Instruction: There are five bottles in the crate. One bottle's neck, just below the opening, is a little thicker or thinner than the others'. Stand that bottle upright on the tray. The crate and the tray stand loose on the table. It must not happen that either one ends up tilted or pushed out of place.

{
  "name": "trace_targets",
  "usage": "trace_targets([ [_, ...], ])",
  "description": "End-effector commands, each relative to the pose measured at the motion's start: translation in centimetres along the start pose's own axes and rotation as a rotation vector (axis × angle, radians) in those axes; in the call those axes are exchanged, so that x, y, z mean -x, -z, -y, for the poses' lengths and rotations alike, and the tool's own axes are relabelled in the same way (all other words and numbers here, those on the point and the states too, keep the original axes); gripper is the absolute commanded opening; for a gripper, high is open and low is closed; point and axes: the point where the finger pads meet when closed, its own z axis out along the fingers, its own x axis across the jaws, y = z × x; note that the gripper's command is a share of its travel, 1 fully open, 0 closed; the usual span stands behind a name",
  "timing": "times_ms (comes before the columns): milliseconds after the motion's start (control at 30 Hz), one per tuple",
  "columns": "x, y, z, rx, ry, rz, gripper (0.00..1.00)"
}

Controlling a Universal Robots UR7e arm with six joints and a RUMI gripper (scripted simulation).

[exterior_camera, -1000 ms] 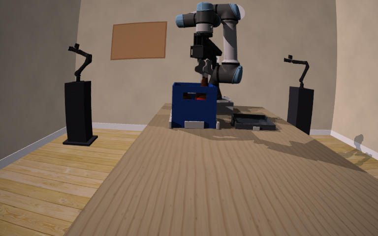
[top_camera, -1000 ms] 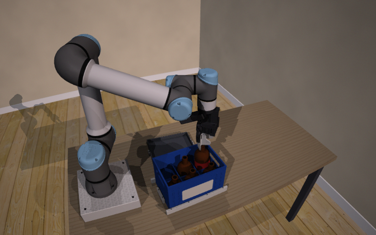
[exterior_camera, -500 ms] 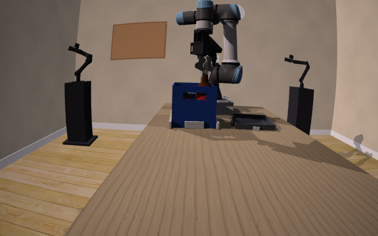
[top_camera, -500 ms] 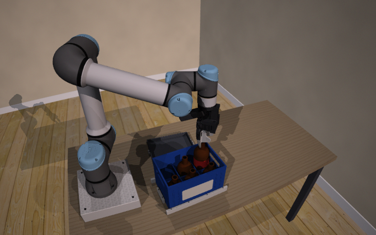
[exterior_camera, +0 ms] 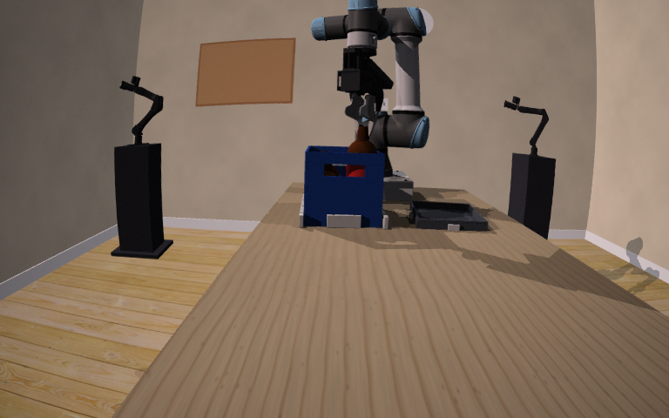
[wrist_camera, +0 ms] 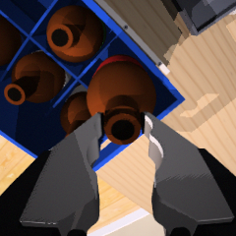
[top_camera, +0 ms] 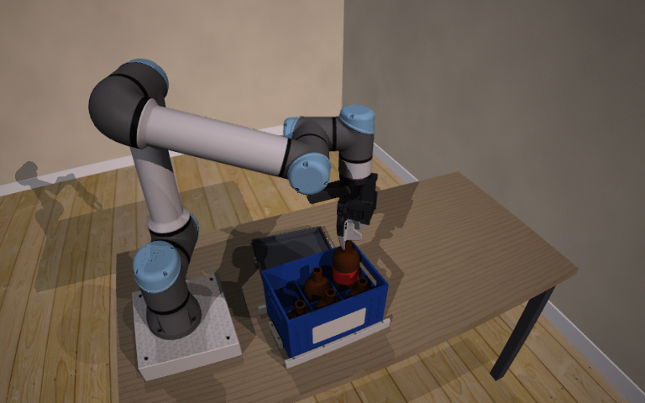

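Wooden table, red-labelled bottle upright, mouth up, neck clamped in end effector, above blue crate's base

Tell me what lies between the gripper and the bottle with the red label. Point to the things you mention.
Nothing: the gripper (top_camera: 345,243) (exterior_camera: 362,120) (wrist_camera: 122,113) is shut on the neck of the red-labelled bottle (top_camera: 346,260) (exterior_camera: 362,146) (wrist_camera: 121,88), as the wrist view shows.
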Motion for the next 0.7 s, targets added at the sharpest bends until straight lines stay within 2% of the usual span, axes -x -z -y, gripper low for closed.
trace_targets([
  [0,-0.01,0.29,-0.03,0.001,0.0,-0.001,0.0],
  [667,-0.01,0.46,-0.03,0.001,0.0,-0.001,0.0],
])
